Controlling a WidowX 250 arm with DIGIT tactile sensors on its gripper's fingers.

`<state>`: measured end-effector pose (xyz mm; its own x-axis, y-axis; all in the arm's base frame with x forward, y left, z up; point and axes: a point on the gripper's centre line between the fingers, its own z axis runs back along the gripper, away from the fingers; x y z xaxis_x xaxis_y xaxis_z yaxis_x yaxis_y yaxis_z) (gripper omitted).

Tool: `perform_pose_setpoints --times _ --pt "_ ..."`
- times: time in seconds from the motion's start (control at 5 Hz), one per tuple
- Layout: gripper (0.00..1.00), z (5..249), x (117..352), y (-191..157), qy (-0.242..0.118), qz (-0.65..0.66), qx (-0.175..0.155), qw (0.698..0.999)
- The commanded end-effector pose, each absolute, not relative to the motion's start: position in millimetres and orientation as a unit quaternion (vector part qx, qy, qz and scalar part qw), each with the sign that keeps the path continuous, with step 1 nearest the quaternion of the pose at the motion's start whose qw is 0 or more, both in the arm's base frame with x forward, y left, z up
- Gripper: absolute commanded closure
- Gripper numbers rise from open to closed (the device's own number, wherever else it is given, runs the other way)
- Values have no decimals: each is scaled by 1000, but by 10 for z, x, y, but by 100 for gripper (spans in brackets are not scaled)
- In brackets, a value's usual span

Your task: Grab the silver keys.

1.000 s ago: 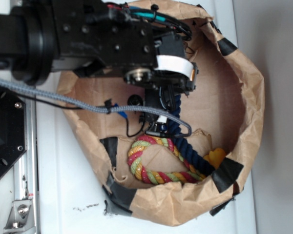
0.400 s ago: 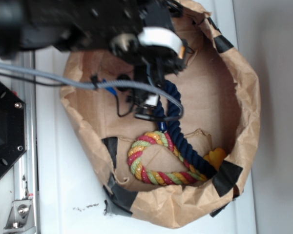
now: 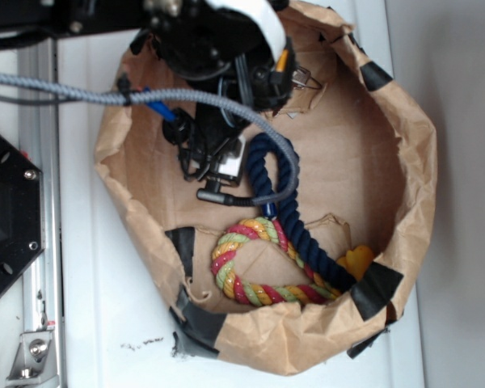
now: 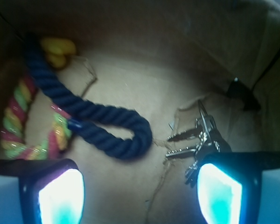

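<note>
- Paper bag (image 3: 412, 162): I'm working inside it, arm over the top-left, so I must keep clear of the wall.
- Navy blue rope (image 4: 91, 116): its loop end lies just left of the silver keys, apart from them. I'd avoid snagging it.
- Gripper (image 4: 140, 193): fingers spread wide, holding nothing; right fingertip (image 4: 219, 193) partly overlaps the keys.
- Silver keys (image 4: 198, 140): lying right of the gripper's centreline. I'd shift right to centre them, then descend and close.

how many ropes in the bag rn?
2. Navy blue rope loops across the bag's middle; multicoloured rope ring lies at the bag's lower edge in the exterior view, against it. The arm may hide more.
</note>
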<state>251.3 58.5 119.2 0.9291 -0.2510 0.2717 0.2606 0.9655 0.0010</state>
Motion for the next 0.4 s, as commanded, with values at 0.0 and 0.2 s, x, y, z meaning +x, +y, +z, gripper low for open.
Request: perform_pose_setpoints --times 0.0,0.2 --pt "0 1356 2581 678 -175 -126 29 976" --pt "0 1281 2638 698 -182 -121 52 974"
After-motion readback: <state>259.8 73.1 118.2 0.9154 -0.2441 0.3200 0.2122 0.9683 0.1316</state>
